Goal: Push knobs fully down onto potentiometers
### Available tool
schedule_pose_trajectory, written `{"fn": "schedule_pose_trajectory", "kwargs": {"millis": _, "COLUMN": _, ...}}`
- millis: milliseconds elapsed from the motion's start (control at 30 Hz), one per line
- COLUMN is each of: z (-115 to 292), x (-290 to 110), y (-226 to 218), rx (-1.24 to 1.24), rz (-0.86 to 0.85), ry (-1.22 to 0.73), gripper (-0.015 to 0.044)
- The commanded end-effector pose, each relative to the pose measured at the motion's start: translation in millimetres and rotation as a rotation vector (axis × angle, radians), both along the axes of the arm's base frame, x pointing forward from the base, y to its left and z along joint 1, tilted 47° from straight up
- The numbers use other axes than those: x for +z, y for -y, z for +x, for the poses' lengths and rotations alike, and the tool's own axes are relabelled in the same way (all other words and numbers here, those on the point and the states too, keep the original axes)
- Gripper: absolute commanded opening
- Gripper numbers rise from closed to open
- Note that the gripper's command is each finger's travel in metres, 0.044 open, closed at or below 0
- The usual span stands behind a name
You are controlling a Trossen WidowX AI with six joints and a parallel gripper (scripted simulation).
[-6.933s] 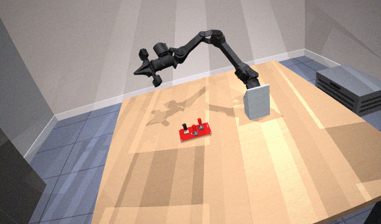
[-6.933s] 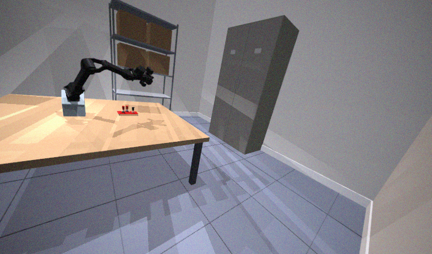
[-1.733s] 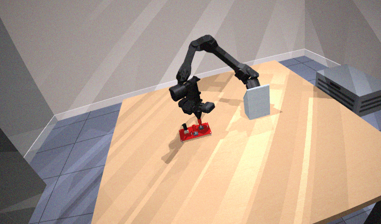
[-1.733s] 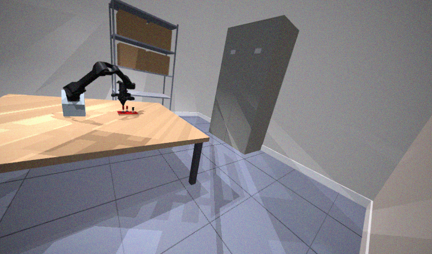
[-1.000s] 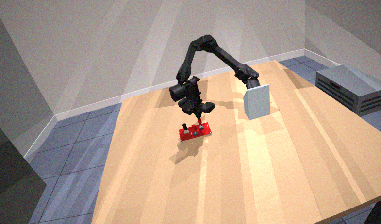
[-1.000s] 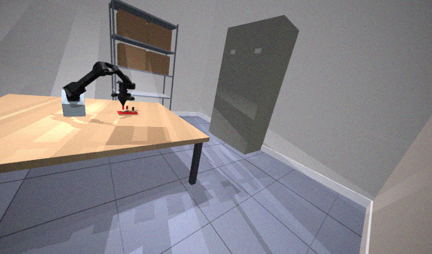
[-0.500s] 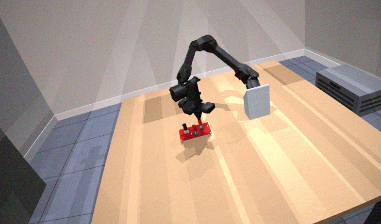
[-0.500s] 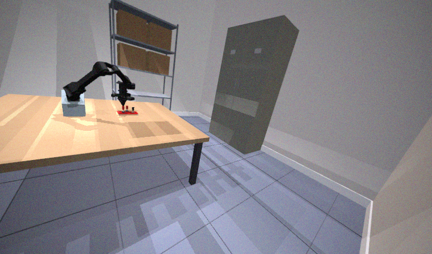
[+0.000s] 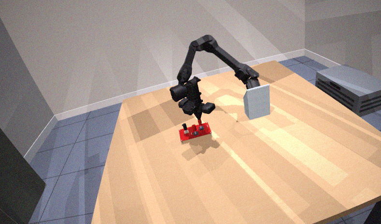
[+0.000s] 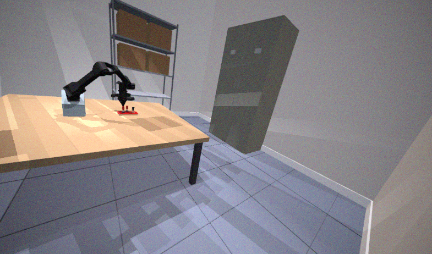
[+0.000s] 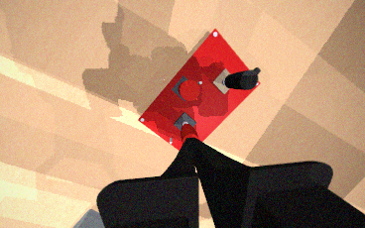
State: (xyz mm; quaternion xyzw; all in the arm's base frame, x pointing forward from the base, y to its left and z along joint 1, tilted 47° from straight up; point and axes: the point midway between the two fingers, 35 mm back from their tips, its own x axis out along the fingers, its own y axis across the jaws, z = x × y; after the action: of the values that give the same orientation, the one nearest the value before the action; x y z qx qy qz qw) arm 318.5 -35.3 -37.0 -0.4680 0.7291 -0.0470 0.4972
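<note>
A red circuit board (image 9: 189, 136) (image 10: 127, 112) (image 11: 219, 54) stands on the wooden table. In the wrist view it carries three potentiometers. One has a tall black knob (image 11: 243, 79) (image 9: 184, 127), and the middle one has a red knob (image 11: 190, 91). The third has a red knob (image 11: 188, 131) (image 9: 199, 123) at the board's near edge. My gripper (image 11: 190, 142) (image 9: 199, 120) (image 10: 122, 104) is shut, pointing down, with its closed fingertips right on top of that near red knob. The fingers hide part of this knob.
A pale grey box (image 9: 257, 101) (image 10: 72, 107) stands at the arm's base, behind and to the right of the board. A grey cabinet (image 9: 353, 87) sits on the floor beyond the table. A shelf rack (image 10: 141, 47) and a tall dark cabinet (image 10: 252, 82) stand by the walls.
</note>
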Motion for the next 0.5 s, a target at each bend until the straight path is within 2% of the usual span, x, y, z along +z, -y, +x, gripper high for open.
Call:
{"fn": "schedule_pose_trajectory", "kwargs": {"millis": 0, "z": 0.2, "x": -5.3, "y": 8.8, "rx": -0.015, "rz": 0.0, "ry": 0.001, "gripper": 0.0}}
{"fn": "schedule_pose_trajectory", "kwargs": {"millis": 467, "z": -0.1, "x": -7.9, "y": 11.6, "rx": -0.015, "rz": 0.0, "ry": 0.001, "gripper": 0.0}}
